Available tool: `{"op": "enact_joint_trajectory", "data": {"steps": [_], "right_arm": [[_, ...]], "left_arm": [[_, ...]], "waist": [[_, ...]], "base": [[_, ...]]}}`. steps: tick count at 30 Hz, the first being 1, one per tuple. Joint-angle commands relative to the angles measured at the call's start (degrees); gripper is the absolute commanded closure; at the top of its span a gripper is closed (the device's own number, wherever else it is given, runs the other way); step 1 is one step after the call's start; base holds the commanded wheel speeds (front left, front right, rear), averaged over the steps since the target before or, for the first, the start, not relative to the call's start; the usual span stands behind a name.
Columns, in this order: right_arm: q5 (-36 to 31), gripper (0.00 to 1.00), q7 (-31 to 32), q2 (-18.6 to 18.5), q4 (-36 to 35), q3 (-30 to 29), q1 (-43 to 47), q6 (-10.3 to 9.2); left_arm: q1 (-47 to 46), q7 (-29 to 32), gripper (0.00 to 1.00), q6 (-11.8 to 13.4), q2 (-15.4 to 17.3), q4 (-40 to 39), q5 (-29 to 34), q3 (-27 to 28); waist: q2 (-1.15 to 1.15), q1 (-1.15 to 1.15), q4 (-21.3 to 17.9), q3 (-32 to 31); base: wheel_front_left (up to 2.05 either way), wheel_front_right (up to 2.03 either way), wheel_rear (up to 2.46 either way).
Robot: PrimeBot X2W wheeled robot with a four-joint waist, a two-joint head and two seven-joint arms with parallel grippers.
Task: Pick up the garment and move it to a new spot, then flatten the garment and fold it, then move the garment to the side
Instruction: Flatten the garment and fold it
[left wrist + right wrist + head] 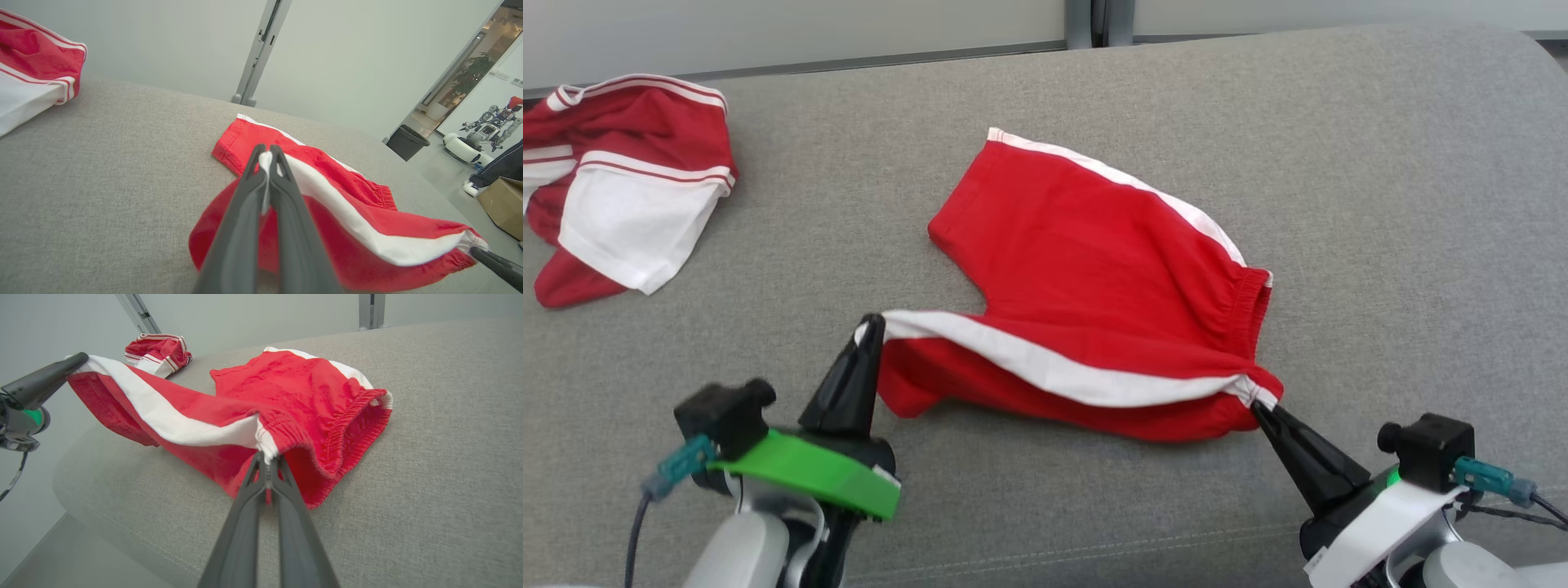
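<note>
Clamped shut with the left pincer [872, 325] on the white-striped hem corner of the red shorts [1094, 269]; clamped likewise with the right pincer [1258, 408] on the waistband end of that same stripe. Stretched taut between the two, raised off the grey cushion [1339, 163], running left to right roughly along its near edge. Resting flat on the middle of the cushion with the other leg, hem pointing toward the left.

Judged to be mid-flatten or starting a fold; hard to say which. Worth noting for the coming move: bulk of the cloth straight ahead of both pincers, toward the far edge, long axis crosswise to the fingers. Equally near to either arm, so likely to need both moving together, stripe kept level, whether carrying the raised leg over the flat one or drawing it back toward the near edge.

Seen from the left wrist: white cloth nipped between the fingers [261, 163], and beyond the cushion's right end a bin [406, 141], a cardboard box [502, 204] and a person's shoe [474, 187]. Seen from the right wrist instead: open mouth of the elastic waistband, raised leg hanging like a curtain below the stripe. Clearest from the head: second garment [629, 180], red and white, crumpled near the far left corner, well apart.
</note>
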Motion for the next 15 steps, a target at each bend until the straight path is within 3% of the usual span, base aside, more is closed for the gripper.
{"op": "enact_joint_trajectory", "data": {"steps": [1,15], "right_arm": [[0.5,1.00,-0.3,0.3,0.5,-0.1,-1.3,-0.02],[3.0,1.00,-2.8,8.4,8.2,-3.3,-14.1,-0.02]], "left_arm": [[-3.1,0.4,1.00,-0.2,0.8,1.1,0.6,-0.2],[-35.0,3.4,1.00,-0.2,2.4,22.7,2.9,-8.5]], "waist": [[0.00,0.00,-0.9,0.8],[0.00,0.00,-8.9,12.5]], "base": [[0.00,0.00,0.00],[0.00,0.00,0.00]]}}
